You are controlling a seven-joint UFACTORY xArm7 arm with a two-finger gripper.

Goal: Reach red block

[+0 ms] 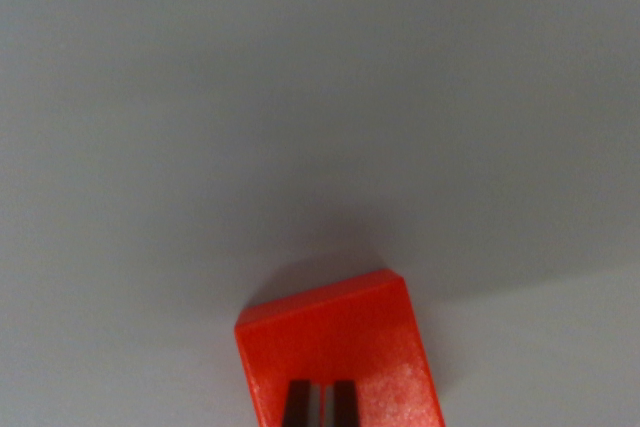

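From where the wrist view looks down, the pincer [320, 405] shows only as two dark fingertips at the very bottom edge, standing close together with a thin sliver of red between them. They look nearly clenched and grasp nothing, though so little of them is in view that I would not swear to it.

Right behind those tips sits the red block [340, 357], at about 6 o'clock in the picture, low and just right of centre, on a plain grey surface [320, 97]. The tips overlap its near face; whether they touch it I cannot tell.

The block runs away from the pincer toward roughly 12 o'clock, its far edge tilted so the right corner sits higher, toward 1 o'clock. Its long axis cannot be judged, since the near end is cut off.

To my eye the reach is all but finished, straight ahead.
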